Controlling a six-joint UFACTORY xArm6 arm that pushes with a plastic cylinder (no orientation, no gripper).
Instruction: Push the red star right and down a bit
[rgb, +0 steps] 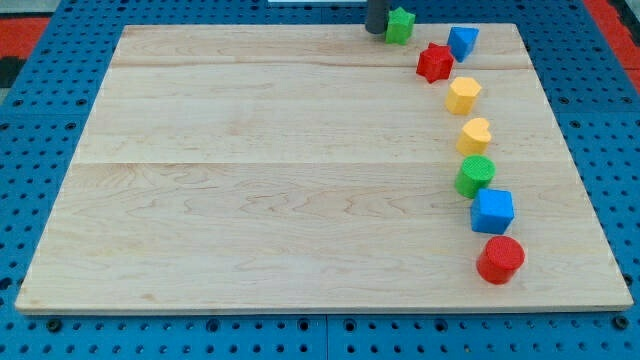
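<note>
The red star (434, 62) lies near the view's top right on the wooden board (250, 180). A blue block (462, 42) sits just up and right of it, a green star (400, 25) up and left of it. A dark rod (375, 14) stands at the view's top edge; my tip (375, 31) rests right beside the green star's left side, left and above the red star. Below the red star run a yellow block (462, 95) and a yellow heart (475, 134).
Further down the view's right side stand a green cylinder (475, 176), a blue cube (492, 211) and a red cylinder (500, 260). The board lies on a blue perforated table (30, 120).
</note>
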